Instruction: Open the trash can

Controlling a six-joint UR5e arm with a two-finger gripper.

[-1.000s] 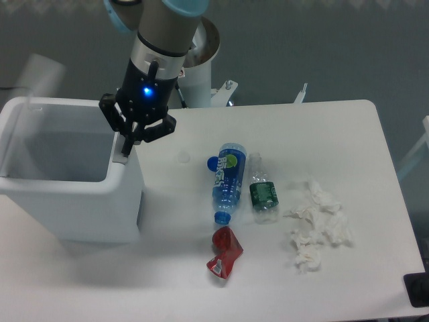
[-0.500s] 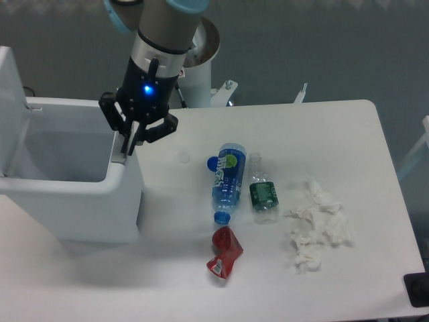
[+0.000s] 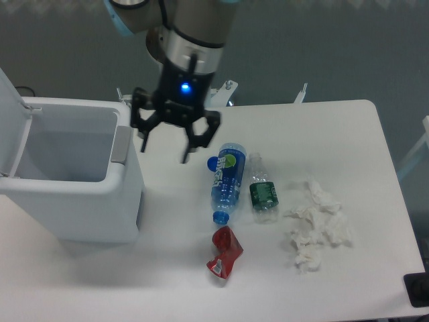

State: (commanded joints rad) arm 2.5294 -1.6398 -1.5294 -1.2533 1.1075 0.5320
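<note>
The trash can (image 3: pixel 74 201) is a big white bin at the left of the table. Its lid (image 3: pixel 12 111) stands swung up at the far left, so the inside shows. A grey push tab (image 3: pixel 123 143) sits on its right rim. My gripper (image 3: pixel 165 149) hangs over the table just right of the bin, apart from the tab. Its two fingers (image 3: pixel 186 151) are spread wide and hold nothing.
A blue bottle (image 3: pixel 228 180) and a green-labelled bottle (image 3: pixel 263 189) lie right of the gripper. A crushed red can (image 3: pixel 226 252) lies nearer the front. Crumpled white tissue (image 3: pixel 316 225) is at the right. The arm's white base (image 3: pixel 201 74) stands behind the table.
The gripper left the bin's push tab, moved right and opened wide. The lid has swung fully up to the left.
</note>
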